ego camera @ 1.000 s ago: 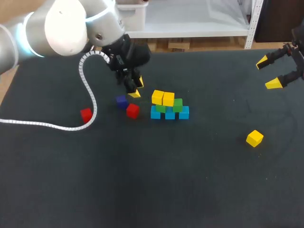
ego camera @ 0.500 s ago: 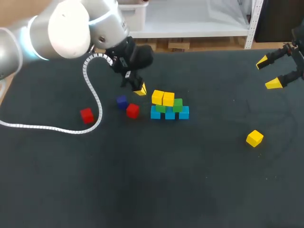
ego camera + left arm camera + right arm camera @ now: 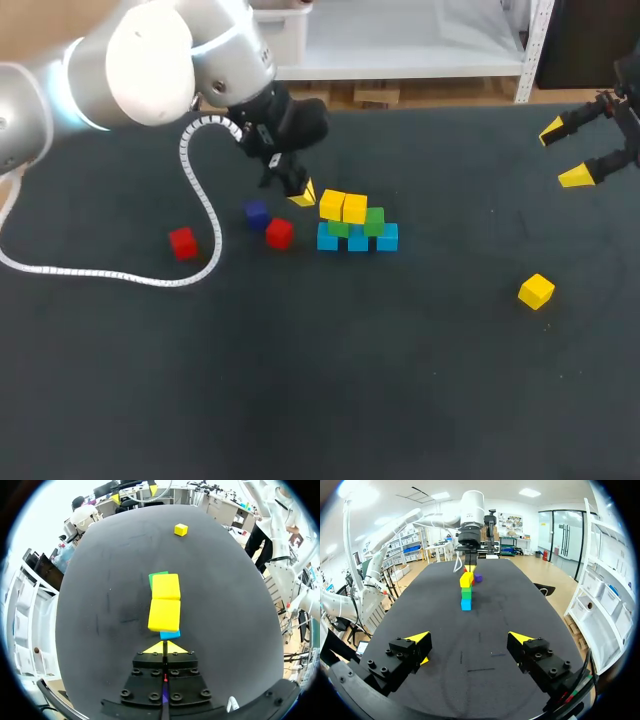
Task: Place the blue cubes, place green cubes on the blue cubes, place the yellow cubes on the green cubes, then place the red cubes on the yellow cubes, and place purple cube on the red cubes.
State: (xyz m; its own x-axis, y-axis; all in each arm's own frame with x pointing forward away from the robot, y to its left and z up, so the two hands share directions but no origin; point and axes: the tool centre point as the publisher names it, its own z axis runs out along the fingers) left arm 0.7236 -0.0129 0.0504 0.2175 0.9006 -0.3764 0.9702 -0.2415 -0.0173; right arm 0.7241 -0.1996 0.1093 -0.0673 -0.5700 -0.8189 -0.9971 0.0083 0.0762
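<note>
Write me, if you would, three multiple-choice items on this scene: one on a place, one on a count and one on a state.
1. Where is the loose yellow cube?
A. on the table, apart from the stack
B. on top of the stack
C. between the left jaws

2. How many red cubes are there?
A. one
B. two
C. three

3. How do the right jaws stand?
A. shut on a cube
B. shut, empty
C. open, empty

Answers: 1 A, it lies alone toward the right arm's side. 2 B, one sits beside the purple cube, one farther left. 3 C, the yellow tips stand wide apart with nothing between them.
</note>
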